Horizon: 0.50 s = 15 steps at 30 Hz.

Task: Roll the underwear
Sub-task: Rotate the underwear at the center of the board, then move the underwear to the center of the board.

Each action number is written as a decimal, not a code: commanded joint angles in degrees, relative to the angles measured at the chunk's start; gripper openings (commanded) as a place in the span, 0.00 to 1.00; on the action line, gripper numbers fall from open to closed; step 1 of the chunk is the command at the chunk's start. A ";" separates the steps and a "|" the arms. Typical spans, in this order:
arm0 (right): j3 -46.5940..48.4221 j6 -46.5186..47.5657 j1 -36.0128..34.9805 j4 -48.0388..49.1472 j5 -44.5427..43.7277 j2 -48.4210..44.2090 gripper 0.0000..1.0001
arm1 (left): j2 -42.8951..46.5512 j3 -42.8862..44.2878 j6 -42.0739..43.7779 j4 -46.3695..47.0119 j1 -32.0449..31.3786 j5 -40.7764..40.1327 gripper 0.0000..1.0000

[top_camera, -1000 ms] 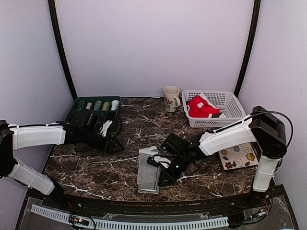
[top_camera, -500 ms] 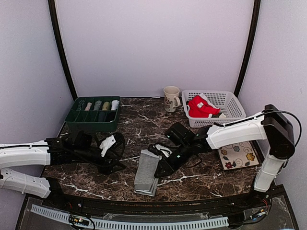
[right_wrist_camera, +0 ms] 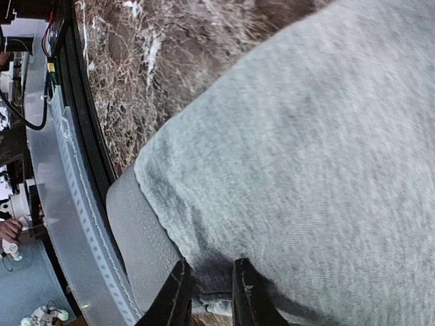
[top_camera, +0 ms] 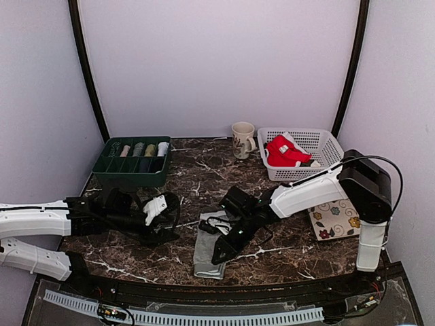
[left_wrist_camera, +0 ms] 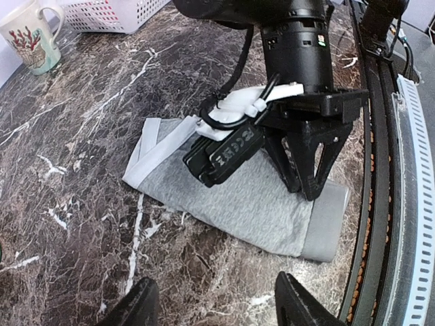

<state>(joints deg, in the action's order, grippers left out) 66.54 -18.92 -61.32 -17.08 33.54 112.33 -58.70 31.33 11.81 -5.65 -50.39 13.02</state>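
While the left gripper (left_wrist_camera: 216,285) hangs open and empty just above the marble table (top_camera: 204,170), the grey underwear (left_wrist_camera: 238,204) lies flat to its right, near the front edge at the middle. The garment's light trim points toward the far side and its thick waistband (left_wrist_camera: 326,224) toward the near edge. The right gripper (left_wrist_camera: 314,190) reaches in from the right and presses down on the cloth beside the waistband, its jaws drawn nearly together with a small gap between them. The red underwear (top_camera: 284,151) sits in the white basket (top_camera: 326,146) at the far right, with a mug (top_camera: 242,139) just left of it. A green tray (top_camera: 129,178) stands at the far left.
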 commanded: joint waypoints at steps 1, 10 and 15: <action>-4.06 7.19 3.38 -5.06 -2.84 0.18 0.21 | -0.86 0.22 2.16 0.68 -3.05 -1.90 0.61; -1.86 6.58 4.92 -5.94 1.54 -6.82 0.24 | -6.04 1.31 7.81 1.89 -12.23 -6.98 0.59; -4.90 2.15 4.89 -0.76 5.29 -10.44 0.24 | -10.42 1.92 9.33 6.61 -18.48 -12.39 0.58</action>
<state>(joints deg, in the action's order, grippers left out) 63.07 -13.41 -56.31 -21.85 35.42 105.06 -66.26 31.48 18.50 -3.53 -65.04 5.80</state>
